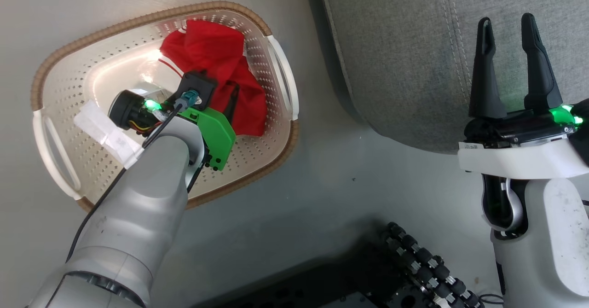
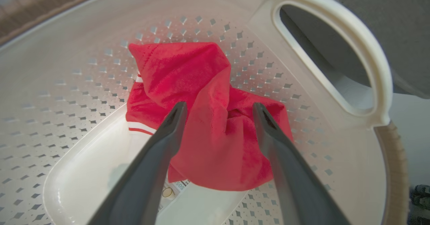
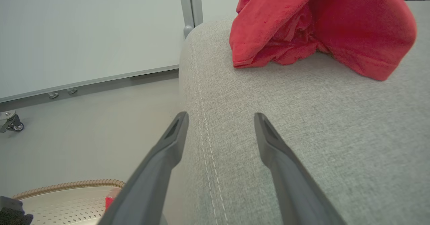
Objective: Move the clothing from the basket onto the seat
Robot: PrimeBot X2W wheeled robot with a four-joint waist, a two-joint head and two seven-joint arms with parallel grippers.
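Head view: the cream basket [image 1: 69, 68] stands on the grey floor [image 1: 322, 183] near the rounded corner of the grey seat [image 1: 405, 45], with a strip of floor between them. The left arm reaches down into the basket. There a red garment [image 1: 216, 59] lies crumpled against the wall nearest the seat, by the white handle [image 2: 369, 50] on that side. Left wrist view: the left gripper [image 2: 219, 106] has its jaws wide apart, with one finger on either side of a raised fold of the garment. Nothing is clamped, and whether the tips touch the cloth cannot be told. Thin white stripes show at the garment's edge, and a printed label [image 2: 174, 187] on the basket's bottom is partly covered by the cloth. The right gripper [image 1: 506, 22] hovers over the near edge of the seat, jaws likewise apart and holding nothing, beside the stitched seam [image 3: 205, 117]. Right wrist view: a second red garment [image 3: 319, 23] lies bunched on the seat, well ahead of the fingertips; the basket's brown rim [image 3: 70, 184] shows low on the floor side.
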